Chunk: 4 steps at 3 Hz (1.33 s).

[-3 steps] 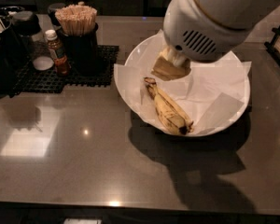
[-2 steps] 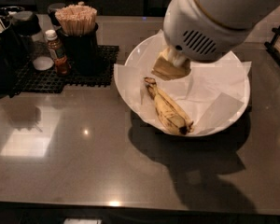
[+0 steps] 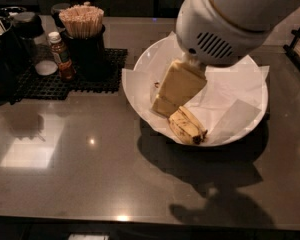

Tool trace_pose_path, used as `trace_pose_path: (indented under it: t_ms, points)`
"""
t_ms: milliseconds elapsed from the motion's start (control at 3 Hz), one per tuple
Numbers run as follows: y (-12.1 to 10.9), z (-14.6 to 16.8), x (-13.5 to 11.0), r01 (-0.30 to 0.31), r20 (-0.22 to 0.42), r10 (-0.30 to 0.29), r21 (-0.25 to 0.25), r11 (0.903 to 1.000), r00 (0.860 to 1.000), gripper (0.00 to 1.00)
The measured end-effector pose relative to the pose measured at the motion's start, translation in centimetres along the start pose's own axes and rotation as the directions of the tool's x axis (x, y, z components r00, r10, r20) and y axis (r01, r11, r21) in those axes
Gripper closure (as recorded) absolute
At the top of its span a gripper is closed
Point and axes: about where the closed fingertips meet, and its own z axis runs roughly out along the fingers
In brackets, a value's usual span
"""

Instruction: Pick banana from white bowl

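Your gripper (image 3: 166,103) has opened in the last second. It is still above the banana (image 3: 186,126); now the banana's back half is hidden from view, inside the bowl (image 3: 140,69) toward the worktop's back right corner. The banana hasn't shifted and lies in the bowl, dark tip toward the front edge. The gripper has not clenched, so treat the banana as not grasped.

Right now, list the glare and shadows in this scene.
Camera view: a pale patch of glare lies on the countertop at left; the arm throws a heavy shadow on the near side of the white bowl; the end effector is above the bowl, and part of the banana is hidden.
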Motion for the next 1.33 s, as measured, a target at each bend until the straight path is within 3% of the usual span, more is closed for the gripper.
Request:
trace_pose_path:
  t_ms: [333,1333]
  points:
    - [0.0,0.0,0.0,0.0,0.0,0.0,0.0,1.0,1.0,0.13]
    - [0.0,0.0,0.0,0.0,0.0,0.0,0.0,1.0,1.0,0.13]
